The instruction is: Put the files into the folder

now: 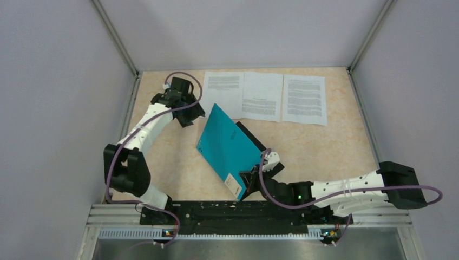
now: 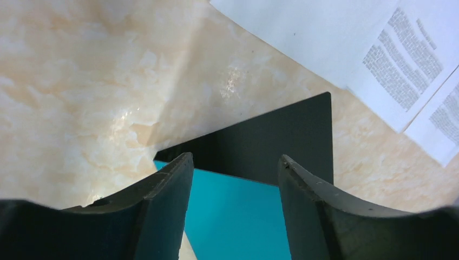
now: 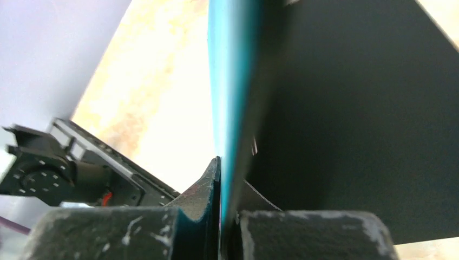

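The teal folder (image 1: 227, 146) lies at the table's middle with its cover raised off the black inside (image 1: 251, 140). My right gripper (image 1: 250, 181) is shut on the cover's near edge, by the white label (image 1: 235, 184). In the right wrist view the teal cover (image 3: 233, 81) runs edge-on between the closed gripper (image 3: 224, 168). My left gripper (image 1: 196, 116) is open at the cover's far corner; its wrist view shows the teal cover (image 2: 238, 216) and black inside (image 2: 270, 141) past the spread gripper (image 2: 235, 160). Three files (image 1: 262, 96) lie flat side by side at the back.
Metal posts and grey walls close in the table on the left, right and back. The arms' black base rail (image 1: 243, 214) runs along the near edge. The left arm's base (image 3: 43, 173) shows in the right wrist view.
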You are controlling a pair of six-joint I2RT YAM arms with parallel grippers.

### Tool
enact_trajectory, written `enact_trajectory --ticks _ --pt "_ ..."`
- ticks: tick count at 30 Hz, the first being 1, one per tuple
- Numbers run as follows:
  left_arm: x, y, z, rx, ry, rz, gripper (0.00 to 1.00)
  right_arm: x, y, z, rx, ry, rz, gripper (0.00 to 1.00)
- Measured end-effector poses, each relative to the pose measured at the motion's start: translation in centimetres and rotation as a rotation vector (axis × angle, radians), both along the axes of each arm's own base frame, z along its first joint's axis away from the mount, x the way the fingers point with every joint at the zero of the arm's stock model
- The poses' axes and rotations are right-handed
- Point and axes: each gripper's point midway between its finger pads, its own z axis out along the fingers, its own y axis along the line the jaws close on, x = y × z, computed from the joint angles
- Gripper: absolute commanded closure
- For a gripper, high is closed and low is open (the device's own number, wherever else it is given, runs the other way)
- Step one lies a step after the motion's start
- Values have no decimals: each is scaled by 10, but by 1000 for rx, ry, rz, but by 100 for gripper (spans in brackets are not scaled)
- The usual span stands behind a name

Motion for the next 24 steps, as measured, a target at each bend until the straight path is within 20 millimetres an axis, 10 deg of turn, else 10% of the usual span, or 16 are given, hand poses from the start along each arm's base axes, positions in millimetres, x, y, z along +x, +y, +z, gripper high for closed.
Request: enact_trajectory --ticks 13,24 --pt "-55 1 121 -124 -232 181 22 -21 31 20 -388 -336 90 100" --pt "-78 -17 109 -116 -189 149 50 -22 43 18 -511 -393 116 100"
